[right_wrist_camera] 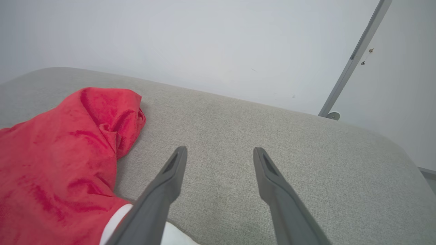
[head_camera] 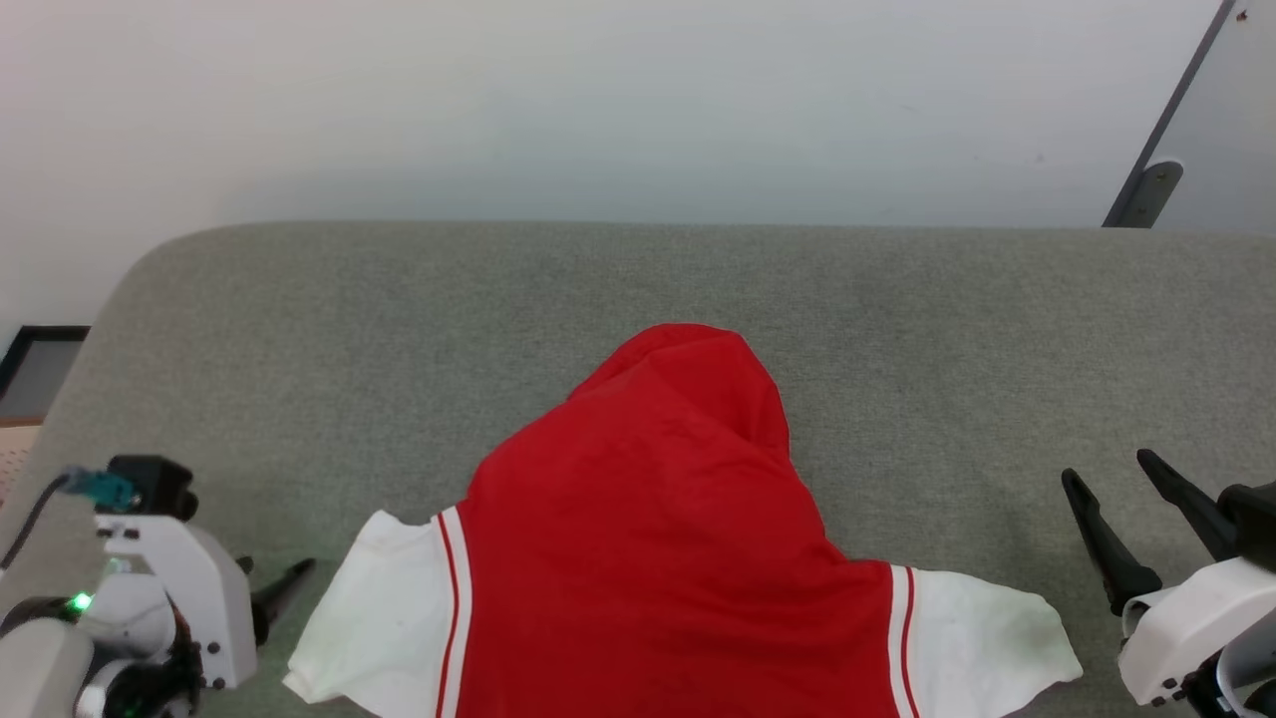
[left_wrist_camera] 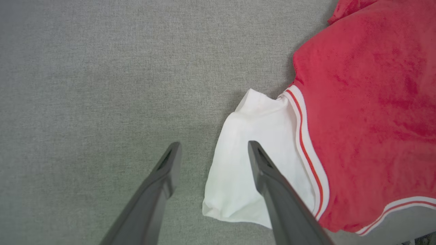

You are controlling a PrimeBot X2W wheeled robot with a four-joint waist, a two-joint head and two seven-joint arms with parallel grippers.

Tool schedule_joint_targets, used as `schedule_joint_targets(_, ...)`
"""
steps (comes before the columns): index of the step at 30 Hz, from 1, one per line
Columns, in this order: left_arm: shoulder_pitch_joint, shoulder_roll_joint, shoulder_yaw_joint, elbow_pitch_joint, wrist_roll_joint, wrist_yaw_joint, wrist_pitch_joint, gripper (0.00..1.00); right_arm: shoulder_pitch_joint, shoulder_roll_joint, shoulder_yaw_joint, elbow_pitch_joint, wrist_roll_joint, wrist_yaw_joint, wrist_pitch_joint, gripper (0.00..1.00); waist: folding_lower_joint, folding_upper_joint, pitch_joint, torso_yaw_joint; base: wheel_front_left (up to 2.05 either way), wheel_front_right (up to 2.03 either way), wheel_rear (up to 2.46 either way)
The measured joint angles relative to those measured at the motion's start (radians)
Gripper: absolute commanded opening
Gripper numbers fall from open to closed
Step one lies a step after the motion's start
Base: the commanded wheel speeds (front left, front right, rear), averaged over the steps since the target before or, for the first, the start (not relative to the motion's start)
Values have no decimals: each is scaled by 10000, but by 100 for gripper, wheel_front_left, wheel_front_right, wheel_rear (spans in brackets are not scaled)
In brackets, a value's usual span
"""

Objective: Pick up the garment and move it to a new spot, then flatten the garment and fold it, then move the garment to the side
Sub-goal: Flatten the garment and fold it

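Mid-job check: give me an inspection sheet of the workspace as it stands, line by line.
Surface: grey upholstered surface, woven, with rounded far corners.
Job's things: garment, red with white sleeves, lies with its sleeves spread; the far end is bunched into a hump, so it is not yet flat.
Clutter: nothing seen.
Grippers: left gripper open, one finger over the garment's white sleeve, contact unclear; right gripper open, holding nothing, beside the other sleeve.
Cables: dark cable with a teal plug on the left arm.
Surroundings: pale wall behind; grey metal post at far right.
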Motion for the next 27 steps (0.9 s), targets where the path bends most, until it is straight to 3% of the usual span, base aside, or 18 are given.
schedule_joint_targets(11,-793,-165,-966,1313,144,98,1860,100,127,426,-257,-134,-328,0,6,100,0,0,278,-220,0,0,0)
schedule_joint_targets(27,-1052,-270,-1011,2711,-13,92,1935,100,641,635,-765,-593,-255,0,527,100,0,0,845,-577,0,0,0)
